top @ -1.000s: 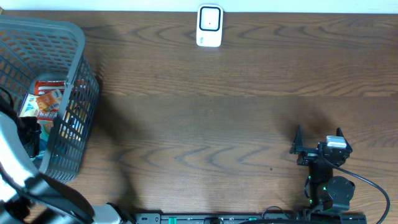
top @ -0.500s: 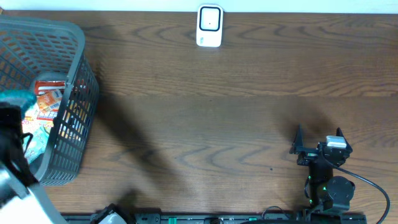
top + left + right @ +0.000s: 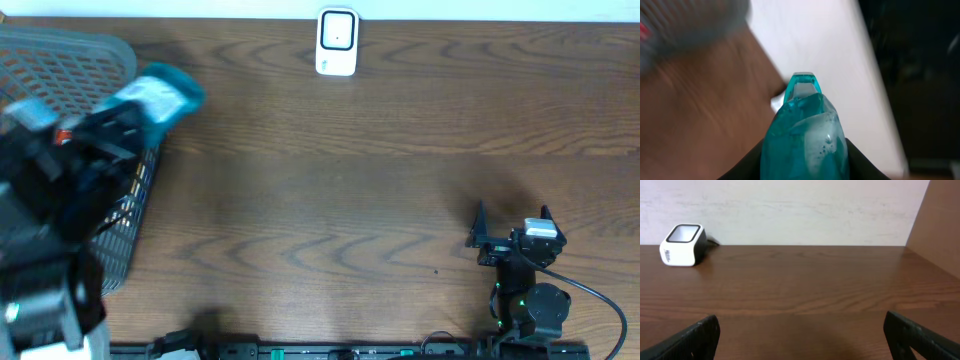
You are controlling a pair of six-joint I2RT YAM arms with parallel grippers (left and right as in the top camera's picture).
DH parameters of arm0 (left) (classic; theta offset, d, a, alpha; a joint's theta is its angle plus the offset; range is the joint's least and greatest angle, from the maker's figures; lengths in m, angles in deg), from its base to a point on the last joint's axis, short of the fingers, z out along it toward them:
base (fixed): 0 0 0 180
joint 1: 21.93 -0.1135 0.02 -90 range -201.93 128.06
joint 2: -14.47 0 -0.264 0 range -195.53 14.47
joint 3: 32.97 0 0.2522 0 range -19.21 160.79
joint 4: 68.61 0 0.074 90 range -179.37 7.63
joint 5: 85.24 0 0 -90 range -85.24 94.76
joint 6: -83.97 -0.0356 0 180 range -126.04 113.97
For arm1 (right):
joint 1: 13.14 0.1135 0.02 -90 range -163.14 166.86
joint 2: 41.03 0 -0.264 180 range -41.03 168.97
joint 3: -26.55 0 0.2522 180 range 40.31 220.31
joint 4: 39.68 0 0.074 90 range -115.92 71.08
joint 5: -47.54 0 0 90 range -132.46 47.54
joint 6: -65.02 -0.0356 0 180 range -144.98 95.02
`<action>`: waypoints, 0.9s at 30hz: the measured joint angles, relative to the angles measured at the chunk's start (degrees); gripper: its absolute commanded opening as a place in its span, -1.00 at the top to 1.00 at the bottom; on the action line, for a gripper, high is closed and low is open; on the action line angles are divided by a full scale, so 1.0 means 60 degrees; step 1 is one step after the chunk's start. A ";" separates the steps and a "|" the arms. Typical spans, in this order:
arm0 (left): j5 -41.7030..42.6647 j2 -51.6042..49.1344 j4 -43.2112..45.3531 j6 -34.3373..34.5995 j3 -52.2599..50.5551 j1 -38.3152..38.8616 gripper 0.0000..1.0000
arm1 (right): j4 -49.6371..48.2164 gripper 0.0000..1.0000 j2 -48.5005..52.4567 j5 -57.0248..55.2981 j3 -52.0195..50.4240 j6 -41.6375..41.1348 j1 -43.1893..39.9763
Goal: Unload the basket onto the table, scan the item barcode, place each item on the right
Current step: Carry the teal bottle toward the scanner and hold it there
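Note:
A teal, translucent item hangs in the air over the right rim of the grey basket, held between the black fingers of my left gripper. In the left wrist view the teal item fills the lower middle, its narrow end pointing away, and my left gripper is shut on it. No barcode shows on it. The white scanner stands at the table's far edge, also in the right wrist view as the scanner. My right gripper rests open at the front right, nothing between its fingers.
The mesh basket at the far left is mostly hidden by my left arm, with a red packet just showing inside. A pale wall runs behind the table.
My left gripper has risen out of the basket with the teal item and swung up and right, over the basket's rim. The right arm has not moved.

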 measured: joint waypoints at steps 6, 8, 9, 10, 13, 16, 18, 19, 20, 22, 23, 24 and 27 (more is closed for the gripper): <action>-0.0911 -0.1836 0.0029 -0.0055 -0.0011 0.3020 0.56 | 0.0004 -0.99 0.0000 0.0000 0.0000 0.0000 0.0000; -0.1311 -0.2586 0.0044 -0.0084 -0.0018 0.3905 0.56 | 0.0004 -0.98 0.0000 0.0000 0.0000 0.0000 0.0000; -0.1512 -0.2973 0.0066 -0.0109 -0.0025 0.4299 0.56 | 0.0000 -0.99 0.0000 0.0000 0.0000 0.0000 0.0000; -0.1712 -0.3362 0.0109 -0.0149 -0.0036 0.4659 0.56 | 0.0004 -0.99 0.0000 0.0000 0.0000 0.0000 0.0000; -0.2178 -0.4510 0.0324 -0.0393 -0.0051 0.5508 0.56 | 0.0004 -0.99 0.0000 0.0000 0.0000 0.0000 0.0000; -0.2517 -0.5548 0.0546 -0.0663 -0.0055 0.6065 0.56 | 0.0000 -0.99 0.0000 -0.0004 0.0000 0.0000 0.0000; -0.2732 -0.6164 0.0605 -0.0754 -0.0055 0.6309 0.56 | 0.0000 -0.98 0.0000 -0.0004 0.0000 0.0000 0.0000; -0.2805 -0.6382 0.0605 -0.0772 -0.0058 0.6379 0.56 | 0.0000 -0.98 0.0000 0.0000 0.0000 0.0000 0.0000; -0.2867 -0.6623 0.0605 -0.0831 -0.0062 0.6430 0.56 | 0.0000 -0.99 0.0000 -0.0004 0.0000 0.0000 0.0000; -0.2998 -0.7060 0.0608 -0.0980 -0.0066 0.6466 0.56 | 0.0000 -0.98 0.0000 -0.0004 0.0000 0.0000 0.0000; -0.3034 -0.7253 0.0608 -0.1082 -0.0066 0.6466 0.56 | 0.0000 -0.99 0.0000 -0.0004 0.0000 0.0000 0.0000; -0.3075 -0.7410 0.0608 -0.1217 -0.0066 0.6459 0.56 | 0.0000 -0.98 0.0000 -0.0004 0.0000 0.0000 0.0000; -0.3206 -0.7777 0.0590 -0.1698 -0.0066 0.6459 0.56 | 0.0000 -0.99 0.0000 -0.0004 0.0000 0.0000 0.0000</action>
